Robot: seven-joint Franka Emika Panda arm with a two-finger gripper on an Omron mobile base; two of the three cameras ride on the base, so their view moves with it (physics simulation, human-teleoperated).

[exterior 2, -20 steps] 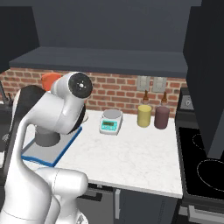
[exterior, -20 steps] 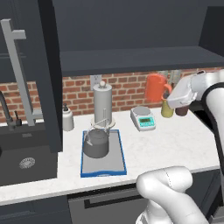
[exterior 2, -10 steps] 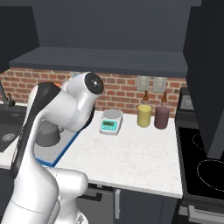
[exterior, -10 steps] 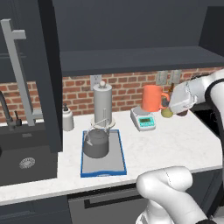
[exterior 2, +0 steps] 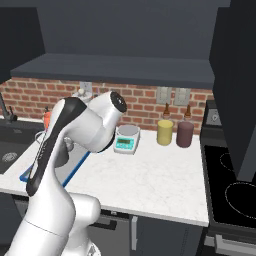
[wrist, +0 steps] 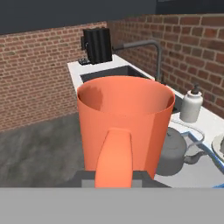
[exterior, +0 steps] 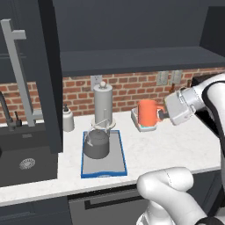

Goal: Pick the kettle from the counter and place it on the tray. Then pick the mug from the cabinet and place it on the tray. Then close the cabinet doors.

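Robot gripper (exterior: 163,115) clamped on the handle of an orange mug (exterior: 148,113), held in the air above the counter (exterior: 176,147).

The mug hangs upright in front of a small kitchen scale (exterior 2: 125,139), right of the blue-rimmed tray (exterior: 104,169) where the kettle (exterior: 96,143) sits. Bare counter lies between tray and mug. No readable writing.
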